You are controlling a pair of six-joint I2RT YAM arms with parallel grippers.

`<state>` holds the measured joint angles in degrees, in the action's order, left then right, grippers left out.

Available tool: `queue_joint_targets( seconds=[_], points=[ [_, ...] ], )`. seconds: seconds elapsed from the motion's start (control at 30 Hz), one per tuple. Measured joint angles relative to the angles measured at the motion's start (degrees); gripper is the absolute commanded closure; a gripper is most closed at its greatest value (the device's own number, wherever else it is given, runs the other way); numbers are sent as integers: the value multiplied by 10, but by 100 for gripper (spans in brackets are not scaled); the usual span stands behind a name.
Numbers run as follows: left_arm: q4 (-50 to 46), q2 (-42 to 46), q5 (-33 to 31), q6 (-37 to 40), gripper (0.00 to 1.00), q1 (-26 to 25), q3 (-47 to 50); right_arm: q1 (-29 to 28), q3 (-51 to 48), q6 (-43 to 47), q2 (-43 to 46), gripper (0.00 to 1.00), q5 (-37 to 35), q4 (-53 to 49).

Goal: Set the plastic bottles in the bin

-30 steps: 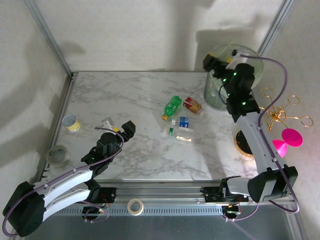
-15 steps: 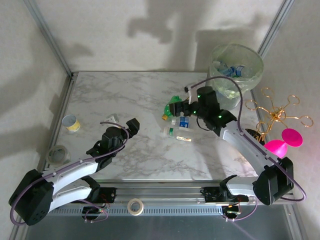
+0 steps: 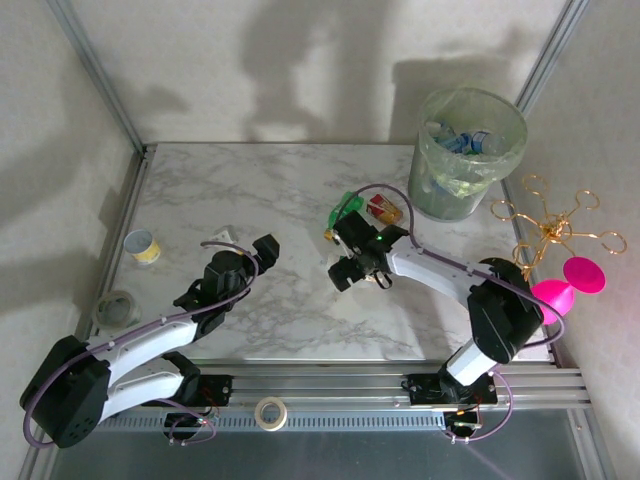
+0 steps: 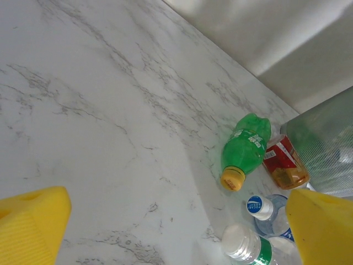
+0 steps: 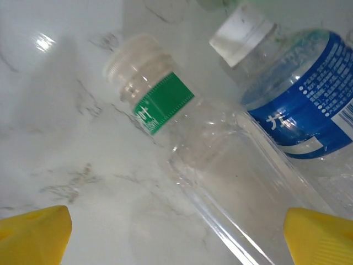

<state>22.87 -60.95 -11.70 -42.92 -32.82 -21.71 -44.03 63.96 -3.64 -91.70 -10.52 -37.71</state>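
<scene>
Where the table (image 3: 250, 180) meets its left rail, a cup (image 3: 142, 246) stands. The left gripper (image 3: 263, 250) hovers to its right, jaws spread and empty. At the middle, the right gripper (image 3: 345, 262) hangs low over a green-banded bottle (image 5: 182, 127) lying beside a blue-labelled bottle (image 5: 298, 105), jaws spread wide and pinching nothing. Just behind lie a green bottle (image 3: 343, 208) and a red bottle (image 3: 383, 209). Far right, the bin (image 3: 440, 200) holds more bottles (image 3: 460, 140).

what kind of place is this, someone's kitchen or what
Most likely a robot test bench, not a kitchen: two robot arms bolted to a metal rail at the edge of a marble-look table, boxed in by metal posts and plain walls, with bottles laid out near a bin.
</scene>
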Motion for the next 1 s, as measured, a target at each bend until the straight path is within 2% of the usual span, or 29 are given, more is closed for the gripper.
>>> queue_joint_targets(
  seconds=[0.27, 0.43, 0.87, 1.0],
  points=[
    [-1, 23, -1, 0, 1, 3, 1, 0, 29, 43, -24, 1, -52, -14],
    [-1, 33, -1, -4, 0, 5, 5, -1, 29, 58, -46, 1, -45, -16],
    [-2, 33, -1, -7, 0, 8, 5, -3, 25, 50, -47, 11, 3, -22],
    [-2, 33, -1, -7, 0, 8, 5, -4, 24, 43, -47, 10, 5, -22]
  ],
)
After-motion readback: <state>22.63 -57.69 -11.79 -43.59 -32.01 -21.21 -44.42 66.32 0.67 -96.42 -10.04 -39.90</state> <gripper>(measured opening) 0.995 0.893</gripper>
